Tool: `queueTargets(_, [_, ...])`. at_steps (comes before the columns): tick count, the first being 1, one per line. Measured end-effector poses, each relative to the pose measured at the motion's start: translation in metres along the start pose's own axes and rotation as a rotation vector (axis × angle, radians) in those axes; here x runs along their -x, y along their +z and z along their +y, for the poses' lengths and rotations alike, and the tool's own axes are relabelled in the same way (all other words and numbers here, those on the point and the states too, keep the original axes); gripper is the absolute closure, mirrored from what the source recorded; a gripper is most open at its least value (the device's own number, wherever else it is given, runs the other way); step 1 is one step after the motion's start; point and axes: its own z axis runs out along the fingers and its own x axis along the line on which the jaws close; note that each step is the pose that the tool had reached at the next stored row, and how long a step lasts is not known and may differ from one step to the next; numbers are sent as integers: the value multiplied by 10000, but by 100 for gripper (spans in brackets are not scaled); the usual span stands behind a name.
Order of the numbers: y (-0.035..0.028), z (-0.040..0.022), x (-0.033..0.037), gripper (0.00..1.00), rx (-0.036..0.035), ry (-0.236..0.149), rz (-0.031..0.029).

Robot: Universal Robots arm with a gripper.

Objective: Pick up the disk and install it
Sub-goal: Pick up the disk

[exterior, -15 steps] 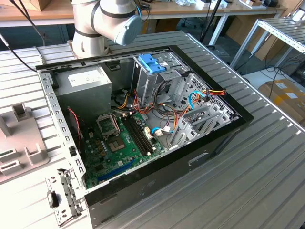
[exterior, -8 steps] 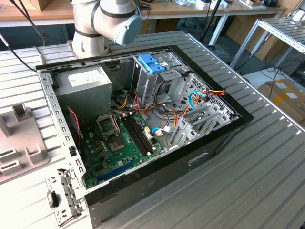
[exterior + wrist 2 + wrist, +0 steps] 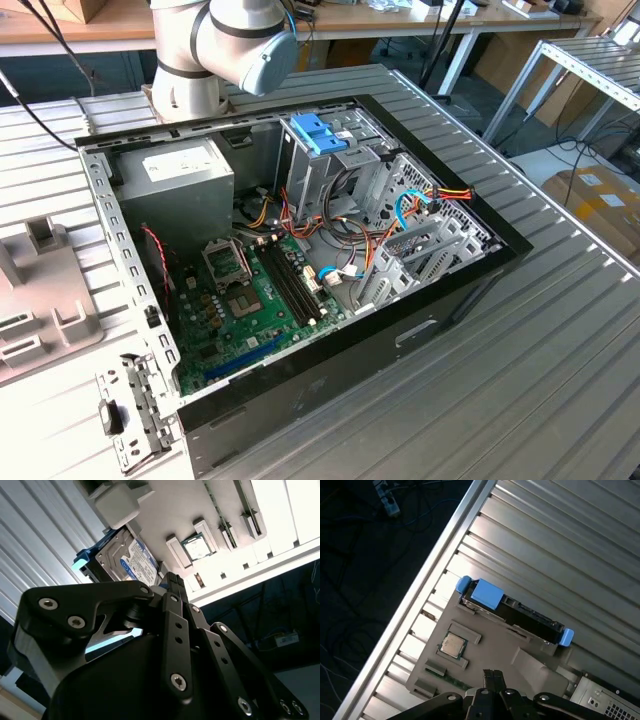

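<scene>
The disk (image 3: 530, 616) stands on its edge in a slot of a grey holder tray (image 3: 490, 645), with its blue plastic bracket (image 3: 485, 594) along the top. In the second wrist view the disk (image 3: 131, 560) shows its silver body and white-and-blue label. My gripper (image 3: 491, 673) hovers over the tray a short way from the disk, not touching it. Its black fingertips (image 3: 172, 580) sit pressed together, shut on nothing. The open computer case (image 3: 300, 250) lies on the table, with a grey drive cage carrying blue latch tabs (image 3: 318, 135).
A processor chip (image 3: 452, 645) lies in a pocket of the holder tray (image 3: 40, 290). Inside the case sit a grey power-supply box (image 3: 185, 175), a green motherboard (image 3: 250, 300) and loose cables (image 3: 400, 215). A metal bracket (image 3: 130, 410) lies near the case. The ribbed table edge (image 3: 435, 565) runs close to the tray.
</scene>
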Motion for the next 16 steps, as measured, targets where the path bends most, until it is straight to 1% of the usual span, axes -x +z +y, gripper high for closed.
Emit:
queueTargets(5, [0, 0, 0, 89, 8, -346, 15])
queueTargets(8, [0, 0, 0, 89, 18, -721, 32])
queueTargets(16, [0, 0, 0, 89, 30, -1209, 53])
